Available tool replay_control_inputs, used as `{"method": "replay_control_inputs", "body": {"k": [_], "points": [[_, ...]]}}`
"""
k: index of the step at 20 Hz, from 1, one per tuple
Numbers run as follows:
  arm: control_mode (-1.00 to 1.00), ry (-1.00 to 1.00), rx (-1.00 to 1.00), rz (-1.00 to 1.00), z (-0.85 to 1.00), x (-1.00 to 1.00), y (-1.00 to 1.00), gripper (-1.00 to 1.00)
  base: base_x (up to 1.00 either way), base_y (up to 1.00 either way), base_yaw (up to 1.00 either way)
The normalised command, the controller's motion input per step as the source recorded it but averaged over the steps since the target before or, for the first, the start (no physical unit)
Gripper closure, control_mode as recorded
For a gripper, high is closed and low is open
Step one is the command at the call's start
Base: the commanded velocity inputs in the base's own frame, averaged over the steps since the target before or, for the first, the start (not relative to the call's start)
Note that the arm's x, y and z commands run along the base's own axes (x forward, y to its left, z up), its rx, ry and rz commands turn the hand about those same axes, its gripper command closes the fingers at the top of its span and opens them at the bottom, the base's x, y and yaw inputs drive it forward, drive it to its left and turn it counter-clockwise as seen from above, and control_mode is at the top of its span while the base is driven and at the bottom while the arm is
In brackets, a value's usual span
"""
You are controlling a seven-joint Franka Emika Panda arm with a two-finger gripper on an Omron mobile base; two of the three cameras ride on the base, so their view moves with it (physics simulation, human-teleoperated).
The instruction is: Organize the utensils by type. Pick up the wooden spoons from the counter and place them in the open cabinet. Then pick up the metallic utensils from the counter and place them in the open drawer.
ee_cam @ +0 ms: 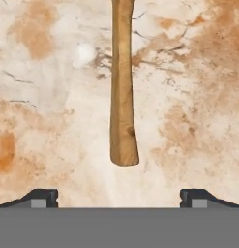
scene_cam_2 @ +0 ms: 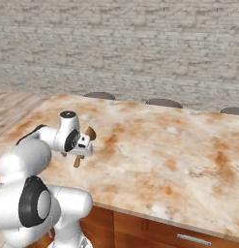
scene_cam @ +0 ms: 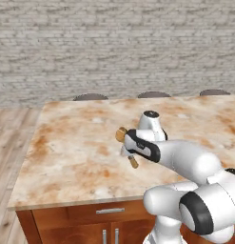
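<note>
Marbled beige bench (scene_cam: 71, 157) carries your wooden spoon (ee_cam: 123, 97), whose handle the hand view shows whole between your wide-open, empty gripper (ee_cam: 119, 197) tips, while both base views leave just its ends peeking past the wrist.

One wooden spoon (ee_cam: 123, 97) lies on the counter (scene_cam: 71, 157) (its two ends show either side of the arm in both base views, its handle in the hand view). One counter top. Three dark rounded shapes (scene_cam: 91, 96) stand along its far edge (what they are I cannot tell). Two drawers show under the near edge, with one handle (scene_cam: 110, 210) on each, and two upright handles (scene_cam: 110, 236) sit below the left one.
</note>
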Motion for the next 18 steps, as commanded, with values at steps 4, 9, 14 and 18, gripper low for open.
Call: {"method": "replay_control_inputs", "body": {"k": [4, 9, 14, 18], "points": [[-1.0, 0.01, 0.0, 0.0, -0.45, 0.3, 0.01, -1.0, 0.0, 0.0, 0.0], [-1.0, 0.07, 0.0, 0.0, -0.36, 0.33, 0.02, -1.0, 0.0, 0.0, 0.0], [-1.0, 0.05, 0.0, 0.0, -0.3, 0.19, 0.03, -1.0, 0.0, 0.0, 0.0], [-1.0, 0.0, 0.0, 0.0, -0.27, 0.0, 0.09, -1.0, 0.0, 0.0, 0.0]]}}
